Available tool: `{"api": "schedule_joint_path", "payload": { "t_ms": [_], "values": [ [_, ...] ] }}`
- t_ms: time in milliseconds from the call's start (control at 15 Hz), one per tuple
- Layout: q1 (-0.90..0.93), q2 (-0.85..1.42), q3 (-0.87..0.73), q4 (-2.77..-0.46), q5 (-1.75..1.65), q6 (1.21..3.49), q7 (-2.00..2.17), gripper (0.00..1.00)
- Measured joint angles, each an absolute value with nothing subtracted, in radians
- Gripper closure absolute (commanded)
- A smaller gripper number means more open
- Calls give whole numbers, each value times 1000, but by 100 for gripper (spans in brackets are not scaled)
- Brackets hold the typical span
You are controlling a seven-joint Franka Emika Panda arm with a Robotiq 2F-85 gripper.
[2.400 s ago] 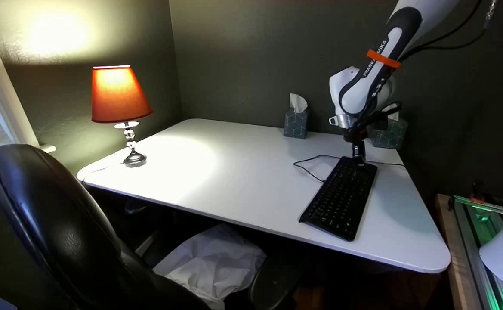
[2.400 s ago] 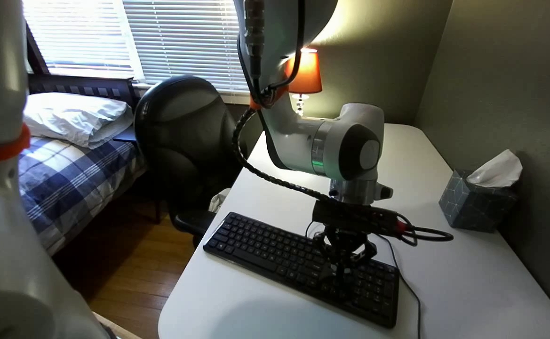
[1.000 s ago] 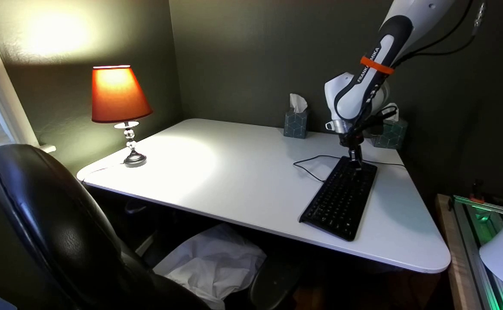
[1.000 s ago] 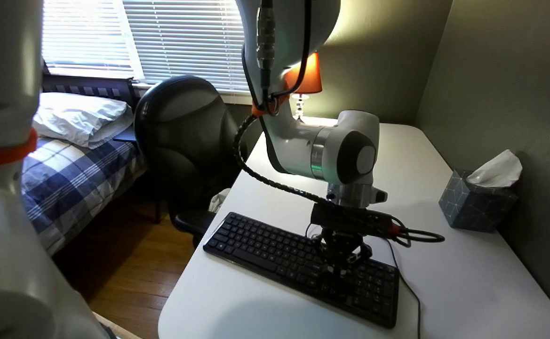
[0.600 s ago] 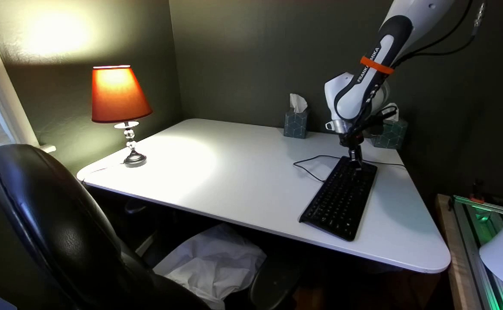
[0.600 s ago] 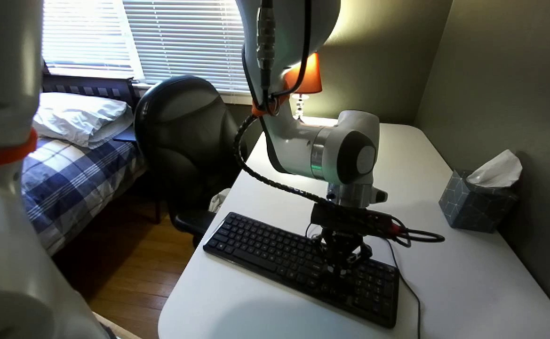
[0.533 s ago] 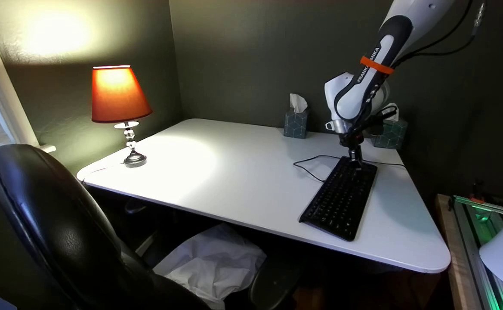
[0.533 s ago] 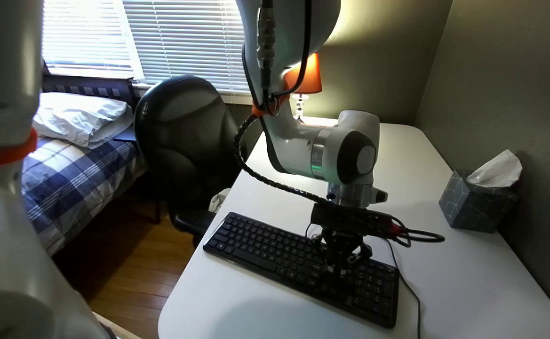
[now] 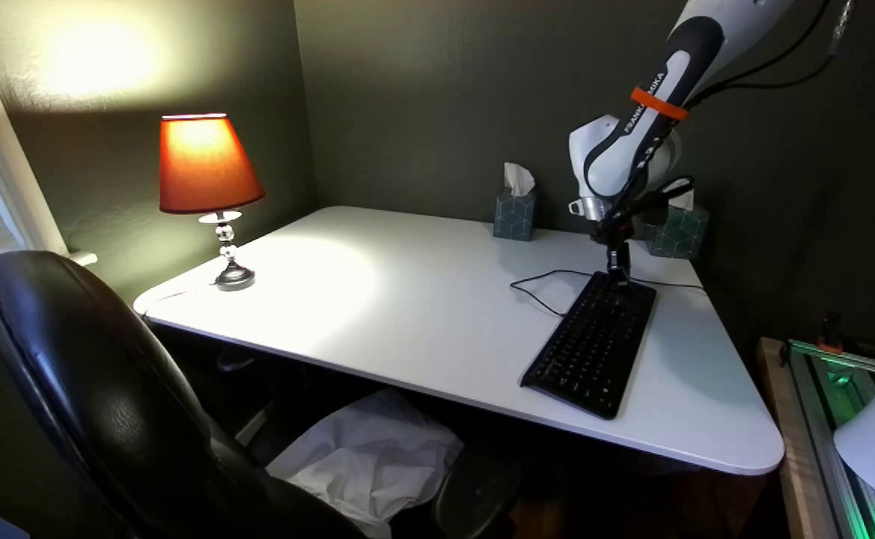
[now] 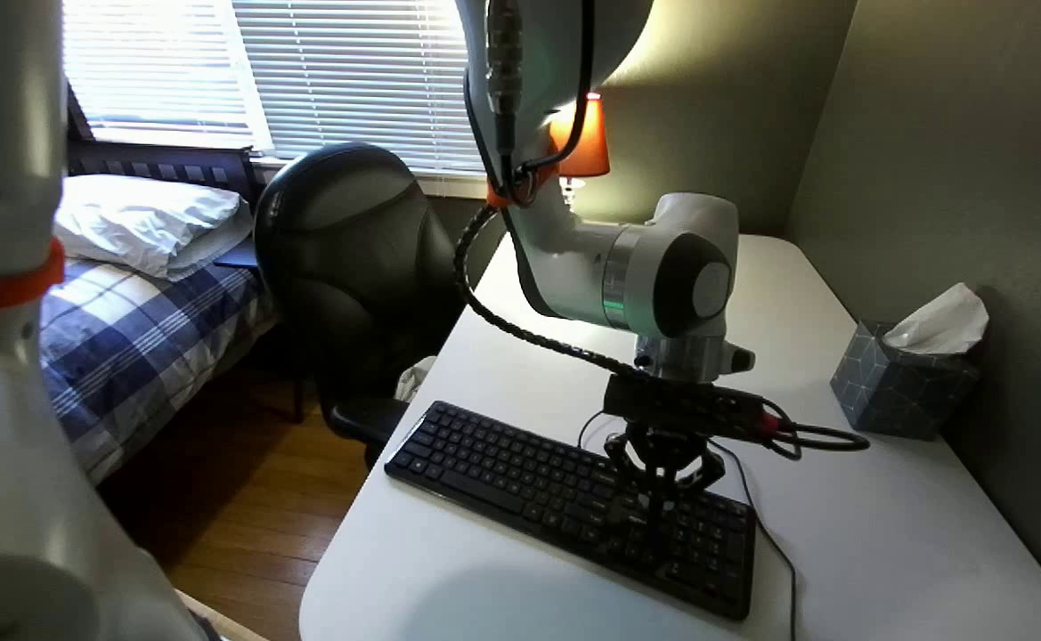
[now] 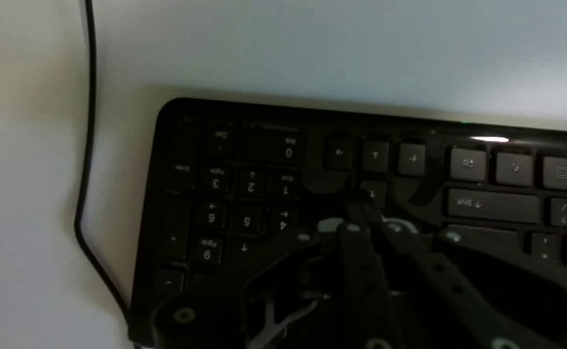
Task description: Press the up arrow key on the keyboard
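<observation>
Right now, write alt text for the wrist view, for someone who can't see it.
Closed end effector over a black keyboard with upside-down labels, partly hiding the up arrow key; contact is unclear. The number pad sits left; further left, a black cable bends across the pale table.

White arm [image 9: 611,169] (orange-banded), black tool [image 11: 360,198]

1 keyboard [image 9: 593,346] | 1 tool [image 11: 359,198] | 2 tissue boxes [image 9: 514,218] [image 9: 684,235] | 1 lamp [image 9: 209,171] | 1 chair [image 10: 351,267]
</observation>
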State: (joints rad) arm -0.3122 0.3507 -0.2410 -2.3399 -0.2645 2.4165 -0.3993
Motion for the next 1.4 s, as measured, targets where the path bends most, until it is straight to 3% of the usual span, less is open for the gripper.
{"api": "schedule_joint_path", "payload": {
  "t_ms": [667,1400],
  "values": [
    [-335,240,-244,-2373,-244,2395,-436,1],
    [-331,11,-263,-2436,-243,2307,-368,0]
  ]
}}
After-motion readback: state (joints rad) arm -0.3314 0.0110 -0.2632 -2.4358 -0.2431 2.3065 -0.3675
